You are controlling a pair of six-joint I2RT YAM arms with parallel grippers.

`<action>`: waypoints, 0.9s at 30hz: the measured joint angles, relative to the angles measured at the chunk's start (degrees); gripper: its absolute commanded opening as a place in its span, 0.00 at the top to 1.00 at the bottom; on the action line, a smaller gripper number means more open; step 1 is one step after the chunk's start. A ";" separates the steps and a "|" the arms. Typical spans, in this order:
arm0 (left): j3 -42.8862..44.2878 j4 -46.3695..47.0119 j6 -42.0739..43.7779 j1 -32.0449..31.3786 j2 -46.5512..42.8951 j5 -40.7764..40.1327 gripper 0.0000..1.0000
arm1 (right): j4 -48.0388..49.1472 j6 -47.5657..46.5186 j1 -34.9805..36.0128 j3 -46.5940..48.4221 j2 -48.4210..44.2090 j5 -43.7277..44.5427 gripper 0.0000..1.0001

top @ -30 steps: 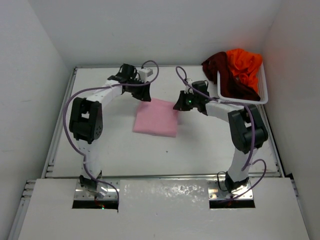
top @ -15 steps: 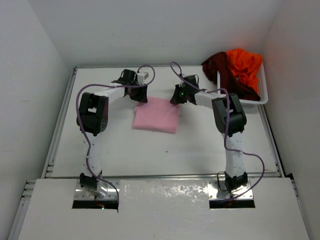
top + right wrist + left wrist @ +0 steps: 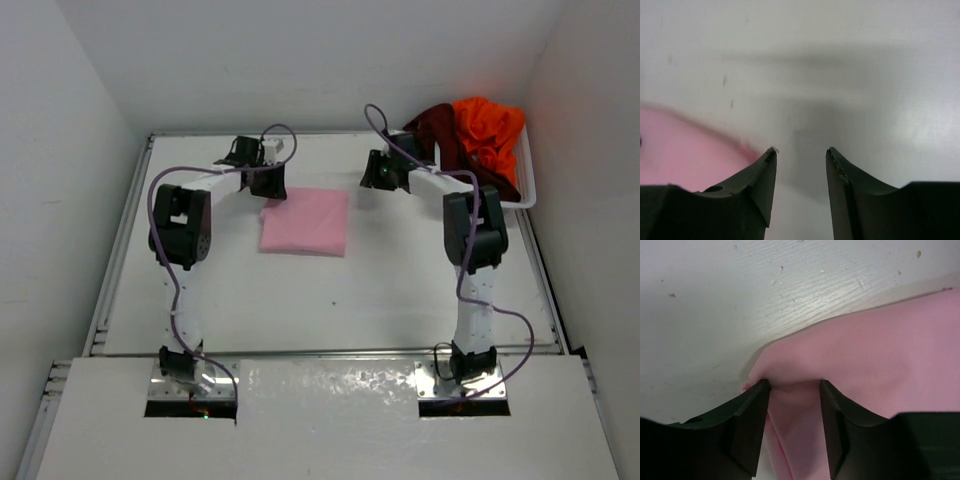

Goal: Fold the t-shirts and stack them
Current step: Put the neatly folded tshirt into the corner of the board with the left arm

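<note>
Nearest to me, the white surface (image 3: 330, 295) lies bare in front of the two arm bases. Further back, about mid-way, the light pink t-shirt (image 3: 305, 222) lies flat on it, folded into a neat rectangle.

The left gripper (image 3: 794, 385) is down at the shirt's far left corner. Its jaws are partly apart, with a bunched ridge of pink cloth filling the gap between them. I cannot tell whether they are pinching the cloth or only straddling it.

The right gripper (image 3: 800, 150) hangs over bare surface just beyond the far right corner. Its jaws are parted and hold nothing, and only a blurred pink edge shows to one side of it.

In the far right corner stands the white basket (image 3: 528, 172). The dark maroon t-shirt (image 3: 440, 135) and the bright orange t-shirt (image 3: 488, 130) are heaped in it, crumpled and spilling over the rim.
</note>
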 measured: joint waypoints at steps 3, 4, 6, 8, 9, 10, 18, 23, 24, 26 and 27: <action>-0.02 -0.81 -0.59 0.55 -0.76 0.83 0.49 | 1.70 -0.24 0.09 -13.66 -10.56 -3.82 0.58; -0.02 -1.22 -0.85 0.74 -1.29 1.29 0.47 | 2.67 -0.28 0.22 -18.16 -14.03 -5.07 0.58; -0.02 -1.92 -1.07 1.16 -2.84 2.19 0.45 | 4.90 0.17 0.72 -27.26 -21.40 -8.79 0.56; 0.33 -3.08 -1.07 1.70 -4.76 2.82 0.43 | 7.28 0.98 1.49 -33.14 -25.53 -12.20 0.52; 1.29 -3.78 -1.03 2.23 -6.25 3.28 0.42 | 9.07 1.31 2.34 -36.33 -26.88 -14.95 0.50; 1.99 -4.00 -0.98 2.51 -6.82 3.43 0.40 | 10.38 1.40 3.28 -37.57 -26.91 -16.26 0.48; 6.03 -4.83 1.25 3.45 -4.35 3.02 0.39 | 16.02 2.80 7.43 -44.39 -26.95 -21.03 0.51; 6.88 -4.94 1.86 3.45 1.90 5.09 0.40 | 19.76 3.98 7.72 -44.98 -26.32 -22.34 0.54; 6.88 -5.09 1.86 3.45 3.04 5.29 0.41 | 20.24 4.26 7.89 -45.00 -26.12 -22.47 0.54; 6.99 -4.83 1.90 3.48 4.13 6.01 0.46 | 21.53 4.94 8.22 -45.03 -25.31 -23.17 0.54; 7.13 -4.76 1.81 3.48 4.13 6.03 0.47 | 21.99 5.31 8.37 -45.03 -24.79 -23.32 0.54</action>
